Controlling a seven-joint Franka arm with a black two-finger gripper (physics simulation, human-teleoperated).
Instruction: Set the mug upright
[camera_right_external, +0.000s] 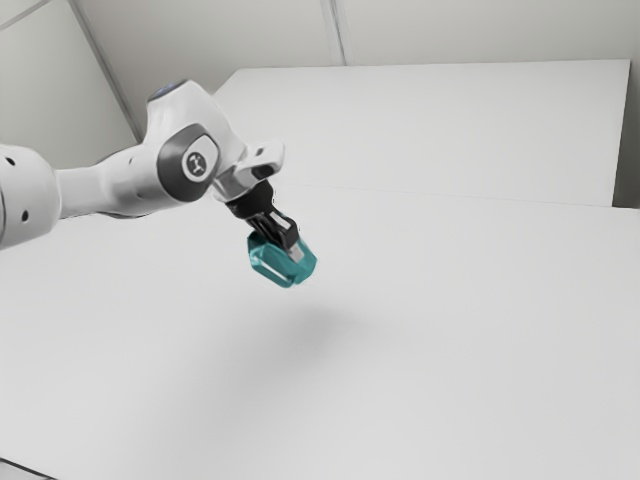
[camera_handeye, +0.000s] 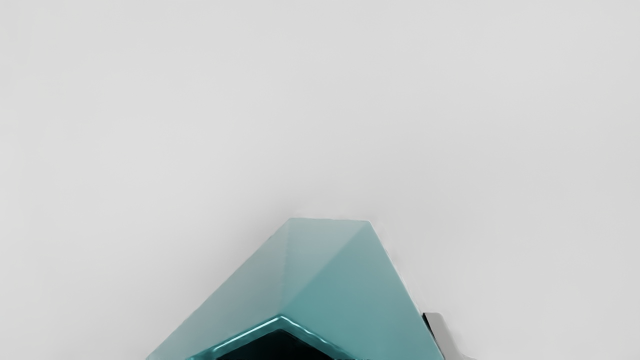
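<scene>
Pincer (camera_right_external: 288, 249) closed on the mug (camera_right_external: 282, 266), the lone robot arm has it up off the table (camera_right_external: 460, 340), gripped at its sides. One mug, counted once: teal, with flat slanting faces, tilted rather than upright, hanging clear of the tabletop. One pale fingertip (camera_right_external: 296, 253) lies across part of it, so that bit of the side is hidden from where I stand. Seen from the hand, one finger (camera_handeye: 442, 336) lies right along the mug's wall, and a single dark opening with a shiny, angled rim (camera_handeye: 281, 318) shows close to the pincer. The mug's own body blocks some of the table from that side.

Below, one soft shadow (camera_right_external: 310, 328) spreads on the white tabletop, apart from the mug. One white arm (camera_right_external: 115, 187) comes in from the exterior view's left, bent at a joint with a grey cap (camera_right_external: 187, 163), its black pincer slanting down toward the exterior view's right. Farther back, past a thin line across the white, there is one big pale panel (camera_right_external: 430, 120), and behind that a light grey wall (camera_right_external: 480, 30) with an upright seam (camera_right_external: 335, 30).
</scene>
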